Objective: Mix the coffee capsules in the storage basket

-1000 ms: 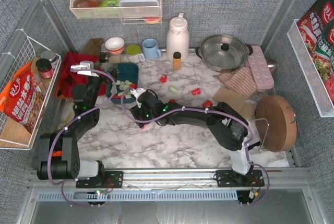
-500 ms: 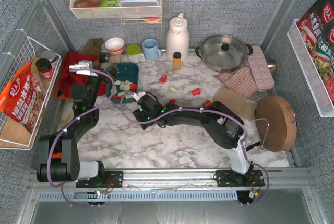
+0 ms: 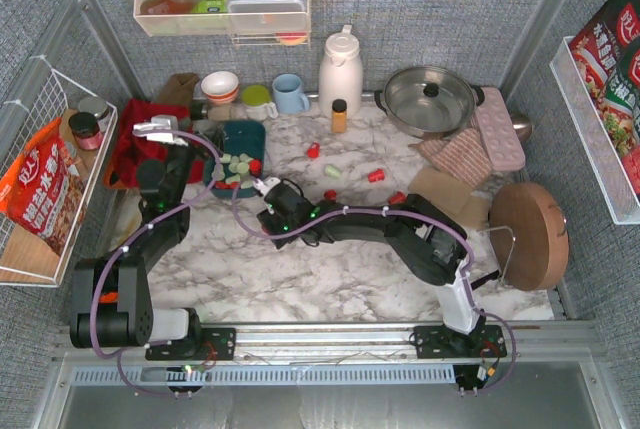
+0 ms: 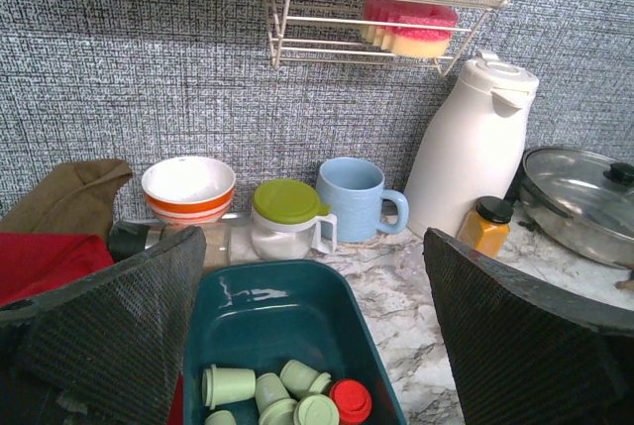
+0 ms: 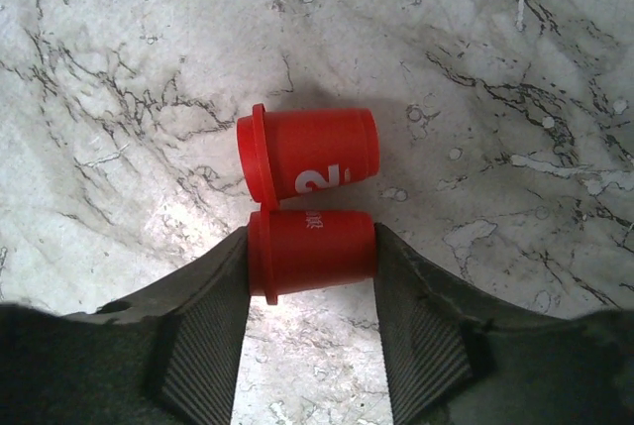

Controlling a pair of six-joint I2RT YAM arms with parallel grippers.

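The dark teal storage basket [image 3: 243, 136] stands at the back left of the marble table. Its near end holds several mint green capsules [image 4: 267, 390] and a few red ones [image 4: 350, 400]; its far end is bare [image 4: 258, 311]. My left gripper [image 3: 158, 130] is open and empty, its fingers [image 4: 109, 336] either side of the basket. My right gripper [image 3: 268, 187] is by the basket's near right corner, closing on a red capsule [image 5: 312, 250] lying sideways. A second red capsule [image 5: 307, 153] lies on the marble right beside it. Loose capsules lie mid-table: red ones [image 3: 376, 175] and a green one [image 3: 332, 170].
Behind the basket stand a striped bowl [image 3: 219, 85], a green-lidded jar [image 3: 257, 101], a blue mug [image 3: 290, 93], a white thermos [image 3: 340, 71] and a small amber bottle [image 3: 339, 115]. A lidded pot [image 3: 430, 99], a pink tray [image 3: 497, 129] and a round wooden board [image 3: 528, 235] sit at the right.
The right arm shifted slightly a second ago, its gripper edging a little nearer and right beside the basket corner; it has held still since. The left arm has not moved.
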